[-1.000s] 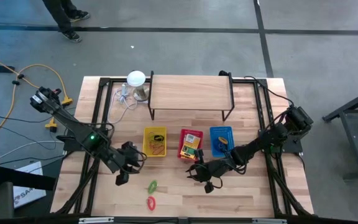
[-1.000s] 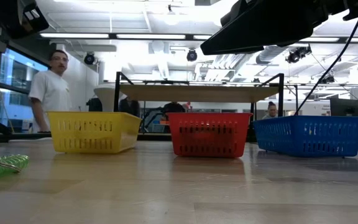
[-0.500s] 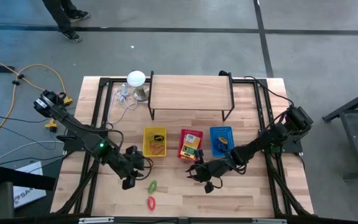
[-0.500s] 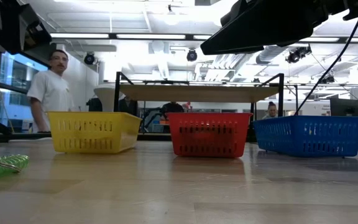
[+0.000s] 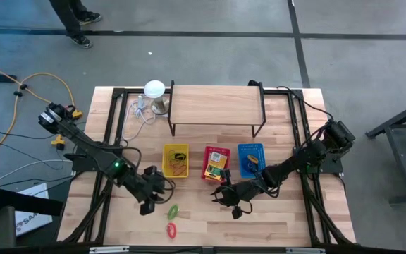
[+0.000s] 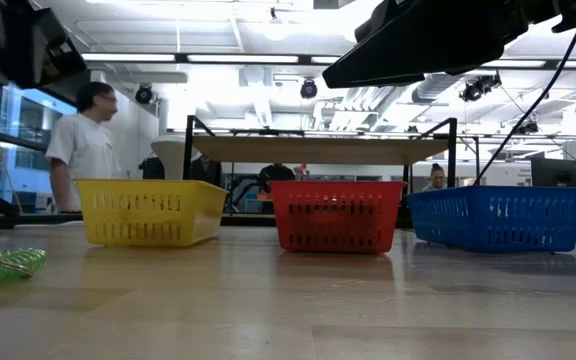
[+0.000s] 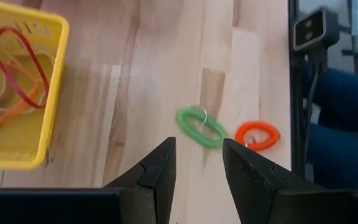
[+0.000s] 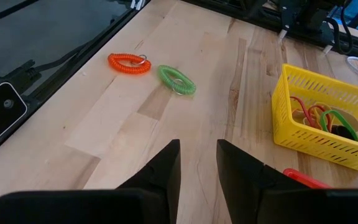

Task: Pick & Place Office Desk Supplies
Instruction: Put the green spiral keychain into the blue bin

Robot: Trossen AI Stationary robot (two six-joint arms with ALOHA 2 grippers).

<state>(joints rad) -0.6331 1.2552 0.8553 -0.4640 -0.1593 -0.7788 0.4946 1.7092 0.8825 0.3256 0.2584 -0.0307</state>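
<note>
Left gripper (image 5: 151, 200) hangs just left of the green ring (image 7: 201, 127) – fingers apart, empty. The orange ring (image 7: 257, 135) lies just beside the green one. Right gripper (image 5: 226, 202) waits near the red basket (image 5: 216, 164), fingers slightly apart.

One camera looks straight down; another sits level on the wooden surface (image 5: 273, 219). Both wrist cameras, close in, share the green coiled ring (image 7: 201, 126).

Grey floor (image 5: 210, 56), perhaps concrete

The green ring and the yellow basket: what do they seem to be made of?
Green ring: apparently coiled plastic, glossy, with tight spiral turns and a small metal loop. Yellow basket: likely moulded plastic, matte, its walls a slotted lattice. The looks alone cannot confirm either.
</note>
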